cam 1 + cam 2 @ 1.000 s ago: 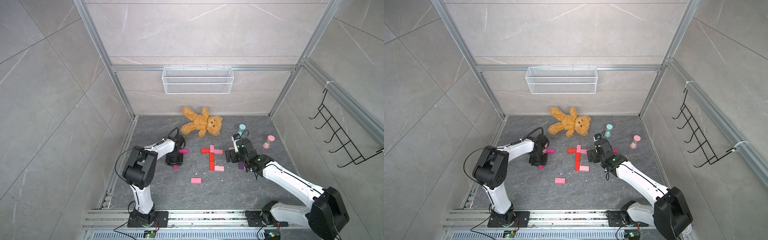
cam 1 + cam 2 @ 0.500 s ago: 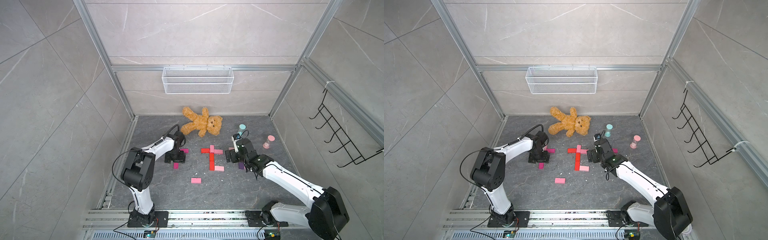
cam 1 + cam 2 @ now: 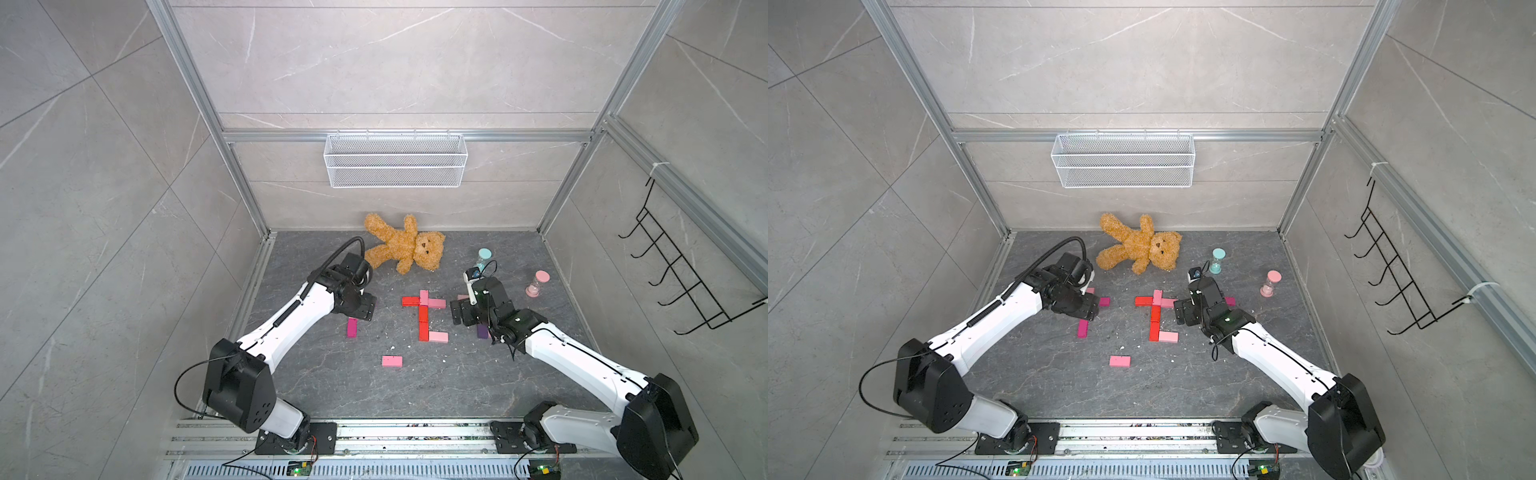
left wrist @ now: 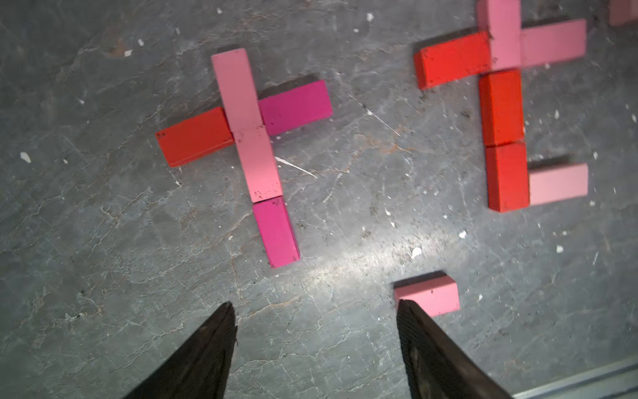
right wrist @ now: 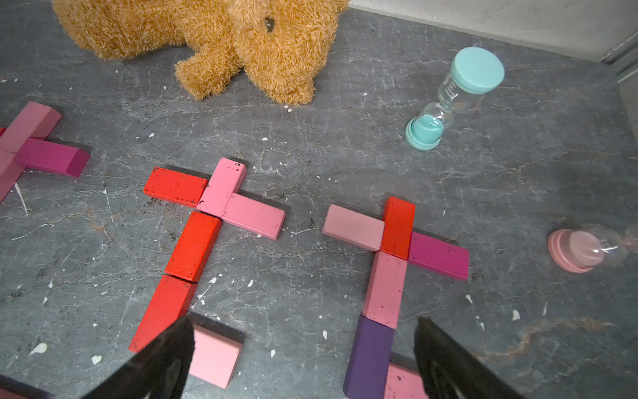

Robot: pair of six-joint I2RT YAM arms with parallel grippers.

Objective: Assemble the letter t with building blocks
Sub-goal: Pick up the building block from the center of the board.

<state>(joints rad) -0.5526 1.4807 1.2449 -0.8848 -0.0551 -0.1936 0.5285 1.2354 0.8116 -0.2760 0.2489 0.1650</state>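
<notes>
The building blocks lie flat on the grey floor in three t-shaped groups. The left group (image 4: 255, 152) is red, pink and magenta, and its magenta foot block (image 3: 352, 327) shows in both top views. The middle group (image 3: 423, 316) is mostly red with pink pieces. The right group (image 5: 390, 262) ends in a purple block (image 5: 371, 355). A loose pink block (image 3: 392, 361) lies nearer the front. My left gripper (image 4: 316, 311) hovers open above the left group. My right gripper (image 5: 303, 331) is open above the purple block and holds nothing.
A brown teddy bear (image 3: 405, 245) lies at the back wall. A teal hourglass (image 3: 483, 257) and a pink hourglass (image 3: 537, 284) stand at the back right. A wire basket (image 3: 395, 162) hangs on the back wall, a hook rack (image 3: 681, 266) on the right wall.
My left gripper has opened, let go of the magenta foot block and drawn back a little towards the rear. The right arm has not moved.
</notes>
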